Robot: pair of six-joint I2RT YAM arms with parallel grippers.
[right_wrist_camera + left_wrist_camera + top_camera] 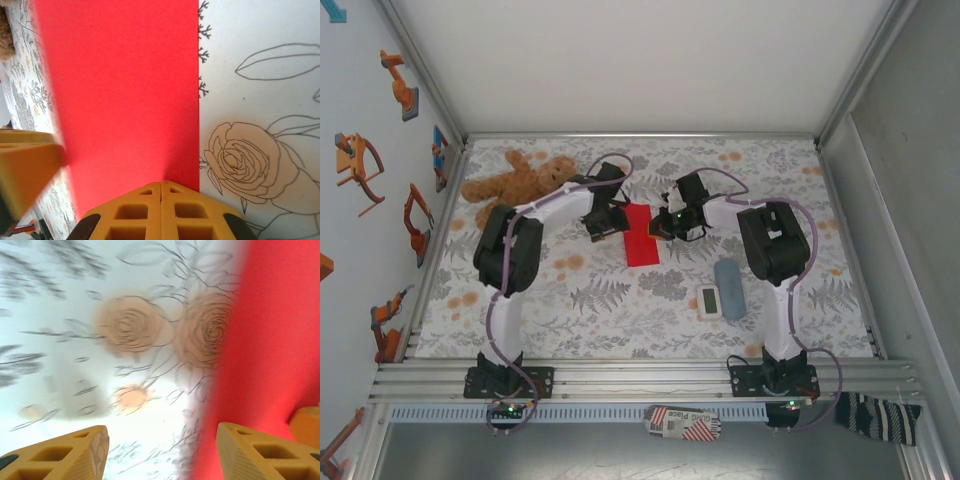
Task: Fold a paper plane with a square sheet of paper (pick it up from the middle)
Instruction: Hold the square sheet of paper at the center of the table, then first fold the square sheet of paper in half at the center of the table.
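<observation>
We reckon the square sheet of paper (642,235) light and floppy, best pinched at its edge; left claw (161,436) apart, right claw (161,189) together.

Table (620,310): flat top, white cloth printed with grey leaves and pale orange roses. Red paper sheet (641,238) lies flat near centre, an oblong. Brown teddy bear (520,180) far left. Grey-blue block (729,288) near right, white timer (709,300) just beside it.
</observation>
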